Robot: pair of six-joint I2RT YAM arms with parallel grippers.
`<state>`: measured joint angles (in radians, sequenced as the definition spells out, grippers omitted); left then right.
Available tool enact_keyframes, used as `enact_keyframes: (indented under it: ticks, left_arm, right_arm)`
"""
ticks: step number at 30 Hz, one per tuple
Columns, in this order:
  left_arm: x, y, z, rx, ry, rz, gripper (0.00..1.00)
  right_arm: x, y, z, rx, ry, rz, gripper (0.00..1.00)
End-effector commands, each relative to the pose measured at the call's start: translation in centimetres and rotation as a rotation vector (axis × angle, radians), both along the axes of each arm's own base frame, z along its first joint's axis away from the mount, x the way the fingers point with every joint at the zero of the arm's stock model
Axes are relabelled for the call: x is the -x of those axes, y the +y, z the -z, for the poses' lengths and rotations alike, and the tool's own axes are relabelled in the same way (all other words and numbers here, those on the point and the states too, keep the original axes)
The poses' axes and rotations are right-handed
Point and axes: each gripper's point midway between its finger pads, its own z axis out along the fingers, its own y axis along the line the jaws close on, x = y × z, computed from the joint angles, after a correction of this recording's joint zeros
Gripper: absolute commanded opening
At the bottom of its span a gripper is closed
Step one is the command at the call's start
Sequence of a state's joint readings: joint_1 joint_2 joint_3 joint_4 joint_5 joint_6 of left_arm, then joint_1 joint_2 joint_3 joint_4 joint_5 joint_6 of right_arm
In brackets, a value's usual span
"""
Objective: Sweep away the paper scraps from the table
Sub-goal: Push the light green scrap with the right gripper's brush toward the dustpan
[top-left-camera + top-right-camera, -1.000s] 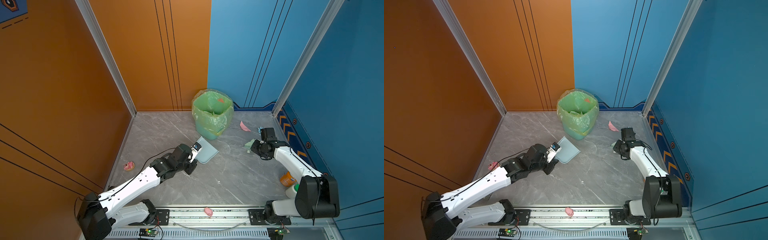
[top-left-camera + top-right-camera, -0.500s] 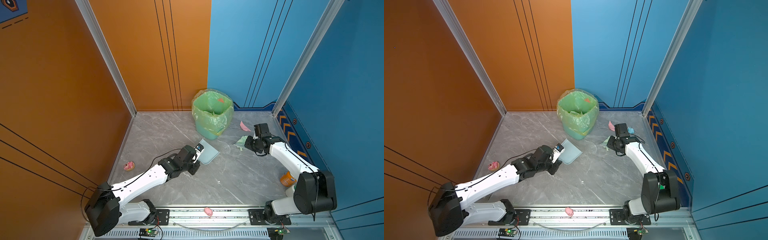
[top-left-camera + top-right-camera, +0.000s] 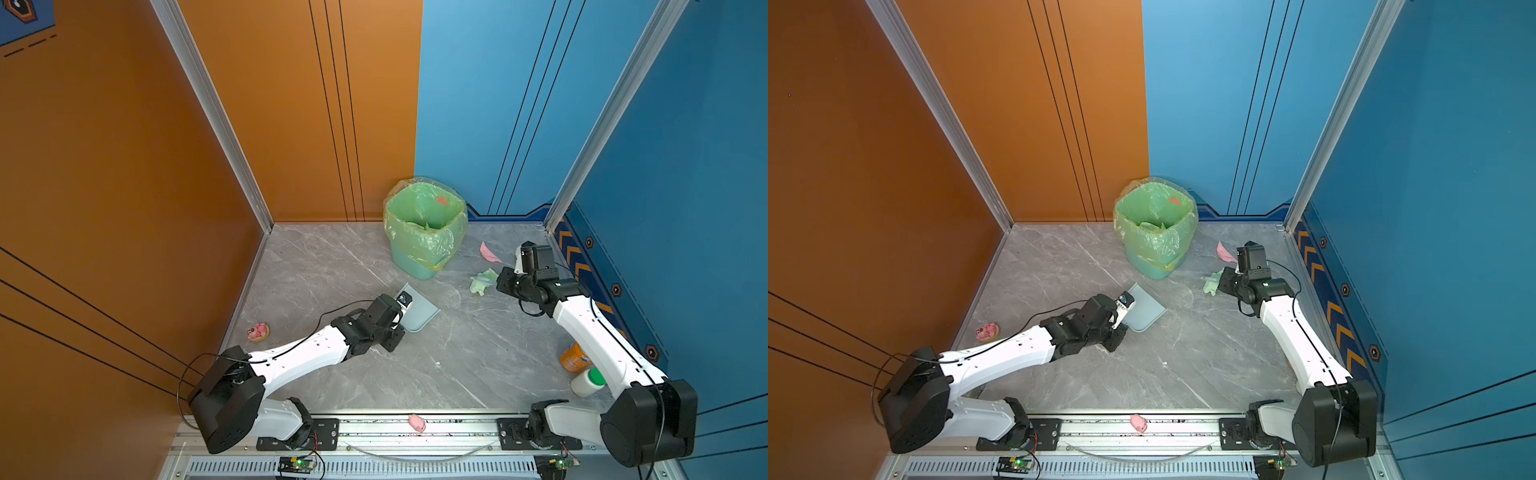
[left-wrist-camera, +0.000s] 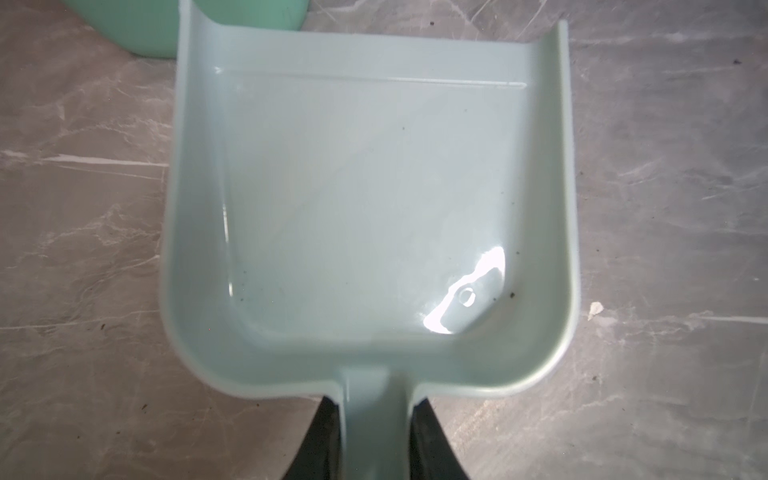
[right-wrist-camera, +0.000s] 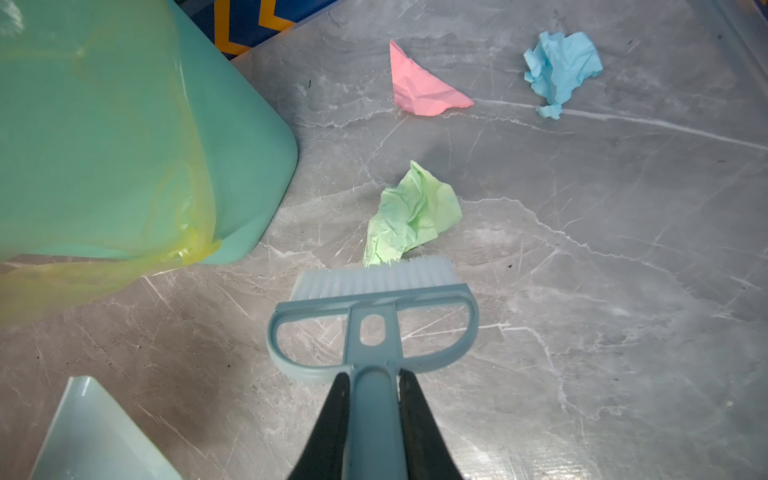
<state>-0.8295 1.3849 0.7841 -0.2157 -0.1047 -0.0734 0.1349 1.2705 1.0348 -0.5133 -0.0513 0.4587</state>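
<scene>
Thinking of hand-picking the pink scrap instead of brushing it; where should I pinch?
The pink scrap lies flat on the table, with no raised fold: likely pinch a corner or edge from straight above.

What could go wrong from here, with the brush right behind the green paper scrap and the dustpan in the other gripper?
1. The dustpan sits well apart from the green scrap, so the light wad may slip off the brush bristles before reaching it.
2. The bin stands close beside the path; its loose liner could snag the brush.
3. The pink scrap and blue scrap lie beyond the brush, so this stroke likely misses them.
</scene>
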Motion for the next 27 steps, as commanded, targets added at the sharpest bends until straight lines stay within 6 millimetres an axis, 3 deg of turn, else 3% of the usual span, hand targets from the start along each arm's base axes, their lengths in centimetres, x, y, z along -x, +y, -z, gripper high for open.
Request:
enact_keyframes:
  ticks: [1,6,12,18,27]
  left_arm:
    - [-0.1,-0.7,0.5,-0.023,-0.004,0.0,0.0]
    - [0.2,-1.4,2.0,-0.05,0.024,0.022,0.0]
    - [0.3,-1.5,2.9,-0.079,0.041,0.03,0.0]
    - [0.4,-2.0,3.8,-0.088,0.07,0.044,0.0]
    - [0.8,-3.0,5.8,-0.137,0.118,0.056,0.0]
  right_arm:
    - [-1.0,-1.3,-2.3,0.049,-0.066,0.035,0.0]
    - [-1.8,-3.1,-2.5,0.113,-0.085,0.108,0.0]
    - [-3.3,-4.4,-1.0,0.142,-0.054,0.147,0.0]
    - [-5.2,-4.3,0.8,0.152,-0.021,0.139,0.0]
    - [-7.1,-2.7,3.2,0.17,0.053,0.103,0.0]
